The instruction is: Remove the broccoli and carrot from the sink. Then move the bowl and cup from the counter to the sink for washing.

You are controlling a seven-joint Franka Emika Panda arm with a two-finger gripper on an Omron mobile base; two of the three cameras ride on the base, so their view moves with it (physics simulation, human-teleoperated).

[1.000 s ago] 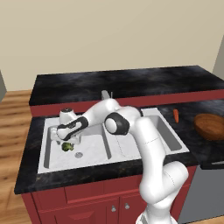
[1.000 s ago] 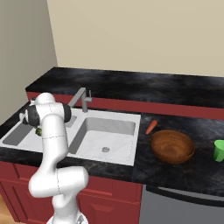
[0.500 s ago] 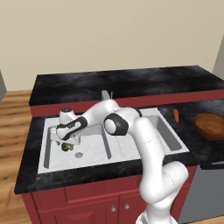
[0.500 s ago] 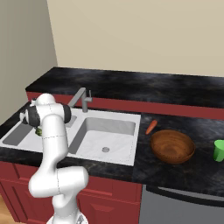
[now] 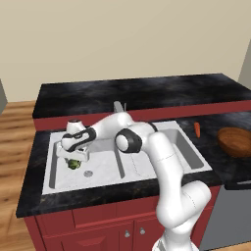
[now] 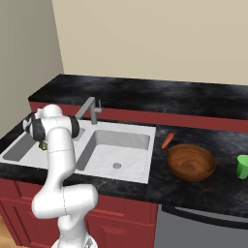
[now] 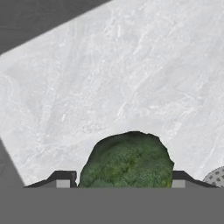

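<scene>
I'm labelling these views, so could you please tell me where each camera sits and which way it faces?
Left base view: behind the arm's left, looking down over the sink; arm rises lower right.
Right base view: behind its right, over the same sink, carrot and bowl; arm lower left.
Hand view: on the hand, looking at the broccoli between the fingers.

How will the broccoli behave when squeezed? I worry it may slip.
The broccoli looks bumpy and rounded, so its crown probably gives a little and grips well. It sits between the gripper fingertips on the sink floor; being small, it is likely light, though it might roll.
</scene>
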